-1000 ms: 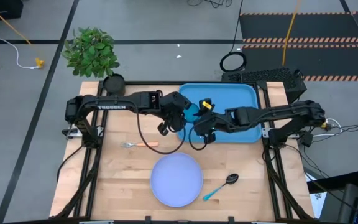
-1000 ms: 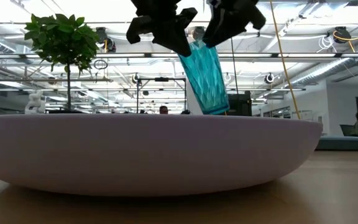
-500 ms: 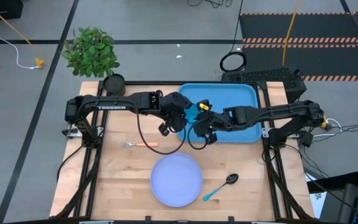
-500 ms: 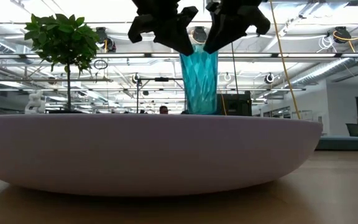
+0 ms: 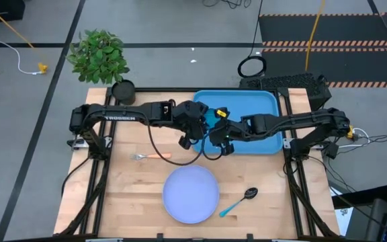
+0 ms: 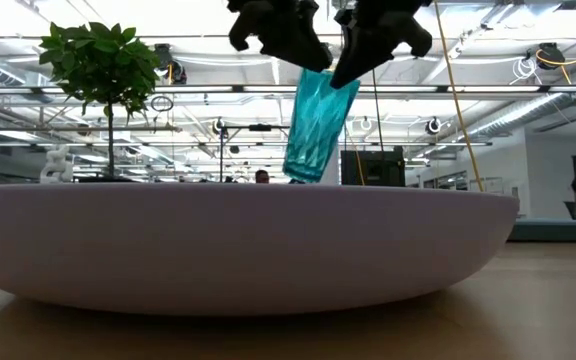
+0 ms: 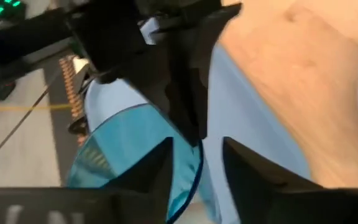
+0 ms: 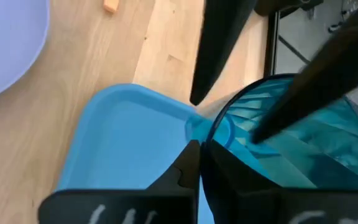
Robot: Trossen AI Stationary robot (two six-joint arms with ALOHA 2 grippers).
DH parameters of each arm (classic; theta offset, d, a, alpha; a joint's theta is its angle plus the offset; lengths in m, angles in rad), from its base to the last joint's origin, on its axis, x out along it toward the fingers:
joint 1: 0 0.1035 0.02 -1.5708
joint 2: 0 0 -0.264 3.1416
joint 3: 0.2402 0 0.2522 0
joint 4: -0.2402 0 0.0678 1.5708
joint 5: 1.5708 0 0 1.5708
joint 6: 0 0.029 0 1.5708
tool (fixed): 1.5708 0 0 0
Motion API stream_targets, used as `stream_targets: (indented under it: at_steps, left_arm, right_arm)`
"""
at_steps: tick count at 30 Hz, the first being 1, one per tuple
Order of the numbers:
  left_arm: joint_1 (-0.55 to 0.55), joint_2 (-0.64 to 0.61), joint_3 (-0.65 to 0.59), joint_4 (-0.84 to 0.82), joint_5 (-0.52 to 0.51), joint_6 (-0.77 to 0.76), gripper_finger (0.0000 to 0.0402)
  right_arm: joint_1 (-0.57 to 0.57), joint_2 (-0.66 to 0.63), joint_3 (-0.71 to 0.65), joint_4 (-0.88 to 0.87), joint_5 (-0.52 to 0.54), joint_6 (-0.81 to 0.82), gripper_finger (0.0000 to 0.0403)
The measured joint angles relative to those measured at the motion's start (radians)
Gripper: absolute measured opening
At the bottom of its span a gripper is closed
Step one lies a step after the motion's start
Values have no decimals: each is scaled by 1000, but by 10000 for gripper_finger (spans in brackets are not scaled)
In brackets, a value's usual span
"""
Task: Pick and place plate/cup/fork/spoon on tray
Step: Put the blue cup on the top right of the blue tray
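High view: the left gripper [image 5: 195, 128] and right gripper [image 5: 222, 136] are met over the near-left corner of the tray [image 5: 261, 107]; the plate [image 5: 191, 195], fork [image 5: 150, 156] and spoon [image 5: 240, 200] are left on the table.

Low view: the cup [image 6: 316, 125] is seen tilted, raised behind the plate.

Right wrist: the cup is clamped at its rim by the right fingers.

Left wrist: the left jaws are partly open.

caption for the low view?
Tilted teal cup hangs from the right gripper behind the plate's rim.
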Motion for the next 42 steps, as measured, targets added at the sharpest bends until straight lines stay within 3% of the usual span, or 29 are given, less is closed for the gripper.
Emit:
stream_targets:
  at_steps: [4,8,19,22,33,42]
  left_arm:
    - [-30,-15,0,-6,-133,-114,206]
    - [-66,-81,0,-58,-209,-215,228]
    - [-61,-189,0,-443,-245,-592,195]
    - [-82,-204,-23,-494,-245,-664,180]
    - [-158,-203,-192,-274,-232,-638,152]
    - [-173,-203,-299,-162,-219,-638,152]
  right_arm:
    - [0,-4,0,-32,0,45,1]
    - [0,-12,0,-70,1,90,1]
    - [-5,-152,0,-222,9,208,0]
    - [-19,-193,1,-275,69,250,0]
    - [-201,-278,1,-467,99,312,0]
    - [-503,-287,1,-517,-48,250,0]
